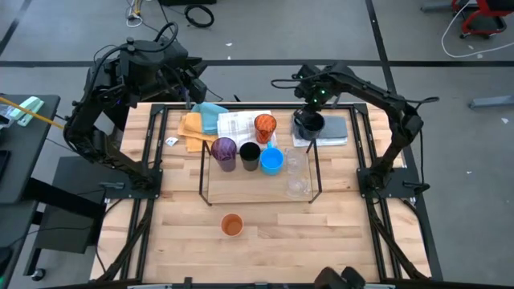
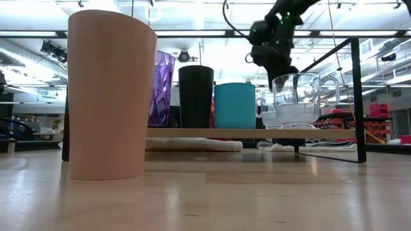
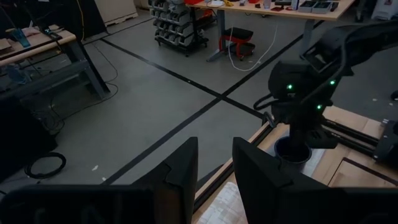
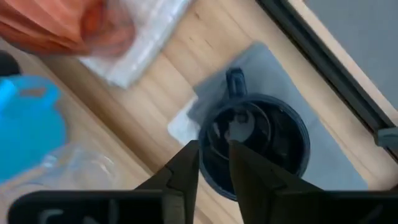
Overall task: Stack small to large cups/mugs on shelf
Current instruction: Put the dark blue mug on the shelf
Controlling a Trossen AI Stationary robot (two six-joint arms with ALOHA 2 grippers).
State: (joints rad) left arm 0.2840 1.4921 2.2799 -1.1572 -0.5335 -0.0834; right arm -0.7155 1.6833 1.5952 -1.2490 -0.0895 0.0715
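Navy mug (image 4: 255, 146) sits on a grey cloth (image 4: 323, 158) on the counter just beside the shelf (image 1: 315, 172), the right gripper (image 4: 214, 163) poised narrow over its rim, grip unconfirmed; next it likely must clamp the wall and lift.

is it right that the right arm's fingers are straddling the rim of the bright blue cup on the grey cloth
Not quite: the right gripper straddles the rim of the dark navy handled mug on the grey cloth, as the right wrist view shows. The bright blue cup stands on the shelf.
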